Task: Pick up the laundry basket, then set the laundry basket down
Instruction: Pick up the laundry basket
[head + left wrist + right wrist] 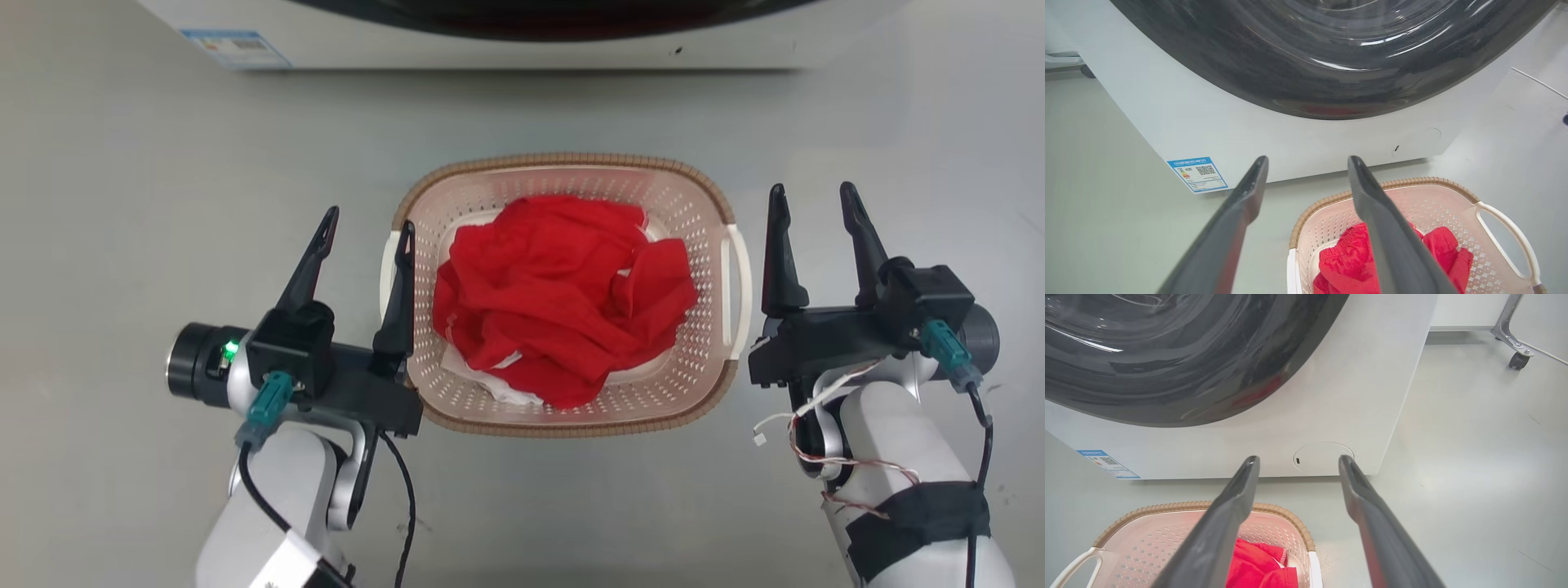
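Two grippers flanked the laundry basket, which stood on the pale grey floor just in front of the white washing machine. The basket was upright and held a crumpled heap of red clothing, with a bit of white cloth peeking out beneath it.

The left gripper was released, its two dark fingers spread wide and holding nothing. In the head view its inner finger lay across the basket's left white handle; whether it touched the handle could not be told. In the left wrist view, the left gripper showed the same wide gap. One finger crossed over the red clothing in the basket, and the other hung over bare floor.

The right gripper was also released and empty. Its fingers stood apart just beside the right white handle, with a strip of floor between them and it. In the right wrist view, the right gripper pointed toward the machine's lower front panel, with the basket to the lower left.

A blue label sat on the machine's lower corner, and a caster wheel stood well off on the floor.
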